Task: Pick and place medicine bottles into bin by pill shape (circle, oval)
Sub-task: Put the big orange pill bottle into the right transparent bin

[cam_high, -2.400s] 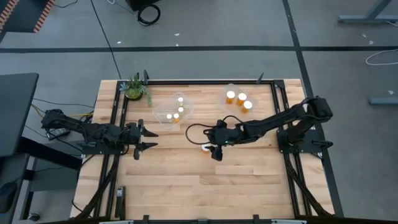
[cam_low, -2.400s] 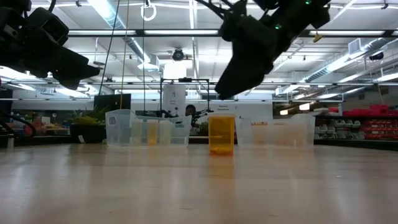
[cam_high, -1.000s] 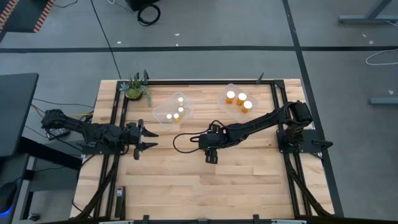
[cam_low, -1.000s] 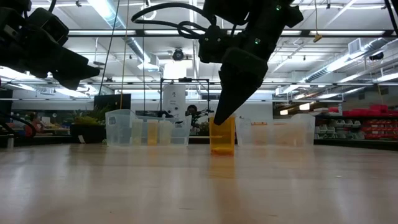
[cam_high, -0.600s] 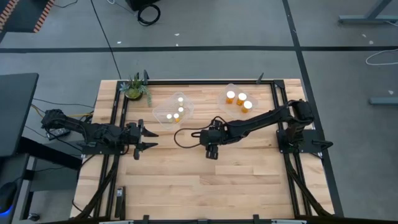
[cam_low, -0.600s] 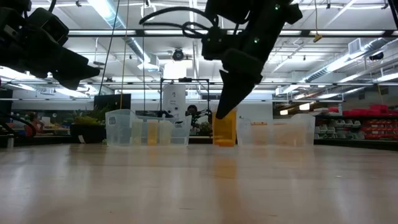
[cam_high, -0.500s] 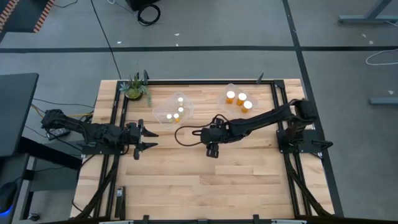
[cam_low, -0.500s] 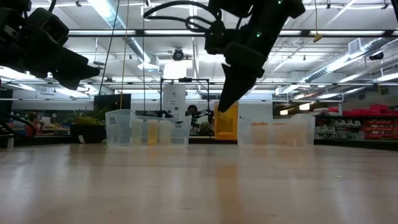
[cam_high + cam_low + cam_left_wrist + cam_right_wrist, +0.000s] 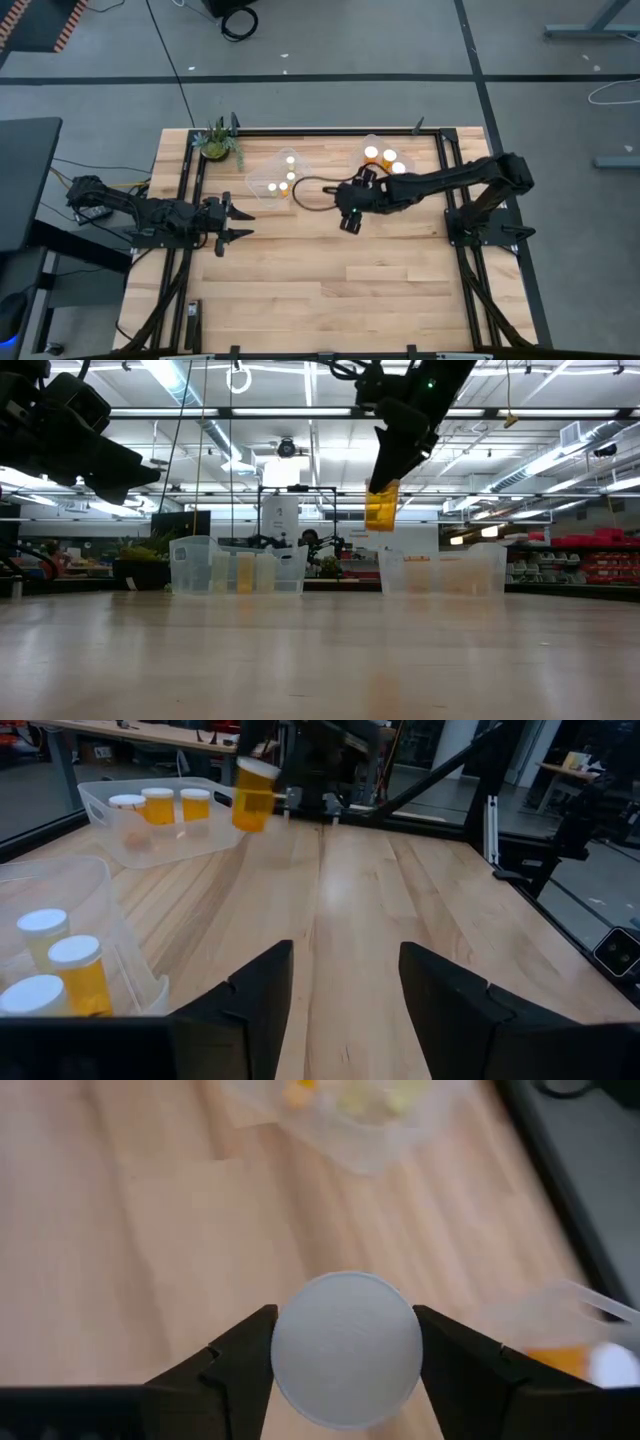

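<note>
My right gripper (image 9: 348, 222) is over the middle of the table, shut on an orange medicine bottle (image 9: 381, 507) with a white cap (image 9: 346, 1348), high above the wood. The bottle also shows in the left wrist view (image 9: 253, 795). In the high view the gripper hides it. My left gripper (image 9: 240, 222) waits open and empty at the table's left. Four white-capped bottles stand in the left clear bin (image 9: 278, 178). Three orange bottles stand in the right clear bin (image 9: 385, 158). My right gripper pinches the bottle's top at the white cap (image 9: 290, 1342) between its two fingers, one on each side. The fingers come from above, pointing down. The orange body (image 9: 380, 512) hangs below them, slightly tilted and lifted clear of the table.
A small potted plant (image 9: 218, 142) stands at the far left corner. Black rails run along the table's left, right and far edges. Bare wood (image 9: 330, 290) fills the near half of the table.
My right gripper has risen and gone toward the table's far edge and slightly right, nearer the right bin, carrying the orange bottle. The bottle stood on the table a second ago and now hangs well clear of it.
</note>
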Motion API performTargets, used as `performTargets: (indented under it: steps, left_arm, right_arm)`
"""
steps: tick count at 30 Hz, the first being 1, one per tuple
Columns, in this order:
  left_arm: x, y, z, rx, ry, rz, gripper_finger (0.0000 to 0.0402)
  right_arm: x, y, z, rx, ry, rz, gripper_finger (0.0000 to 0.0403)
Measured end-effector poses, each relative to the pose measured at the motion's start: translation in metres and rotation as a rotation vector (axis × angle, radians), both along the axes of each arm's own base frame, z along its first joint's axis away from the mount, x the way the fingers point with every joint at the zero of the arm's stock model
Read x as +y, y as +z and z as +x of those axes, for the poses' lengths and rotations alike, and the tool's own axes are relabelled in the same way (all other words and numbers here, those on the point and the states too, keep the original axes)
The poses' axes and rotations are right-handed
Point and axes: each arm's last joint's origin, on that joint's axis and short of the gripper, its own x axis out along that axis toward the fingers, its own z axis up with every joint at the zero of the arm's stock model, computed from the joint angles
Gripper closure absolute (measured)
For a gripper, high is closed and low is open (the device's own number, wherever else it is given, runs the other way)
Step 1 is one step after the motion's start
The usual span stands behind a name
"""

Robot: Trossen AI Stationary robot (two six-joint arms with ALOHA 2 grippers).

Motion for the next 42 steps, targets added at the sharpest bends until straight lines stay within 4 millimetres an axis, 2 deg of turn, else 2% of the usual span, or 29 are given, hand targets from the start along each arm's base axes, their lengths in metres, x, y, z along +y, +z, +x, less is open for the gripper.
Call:
performTargets:
  steps: [5, 11, 21, 27, 31, 42]
  left_arm:
    - [0.000, 0.000, 0.000, 0.000, 0.000, 0.000, 0.0205]
    - [0.000, 0.000, 0.000, 0.003, 0.000, 0.001, 0.0211]
    - [0.000, -0.001, 0.000, 0.006, 0.000, 0.001, 0.0204]
    - [0.000, 0.000, 0.000, 0.004, 0.000, 0.000, 0.0211]
    - [0.000, 0.000, 0.000, 0.004, 0.000, 0.001, 0.0209]
    - [0.000, -0.001, 0.000, 0.005, 0.000, 0.001, 0.0211]
  right_arm:
    - [-0.018, 0.008, -0.012, 0.024, -0.120, -0.058, 0.0177]
    - [-0.044, 0.005, -0.026, 0.114, -0.303, -0.118, 0.0177]
    - [-0.083, -0.020, -0.046, 0.221, -0.463, -0.138, 0.0177]
    - [-0.101, -0.044, -0.059, 0.256, -0.508, -0.065, 0.0177]
    - [-0.111, -0.054, -0.060, 0.220, -0.495, 0.002, 0.0177]
    - [-0.130, -0.060, -0.064, 0.155, -0.508, 0.115, 0.0177]
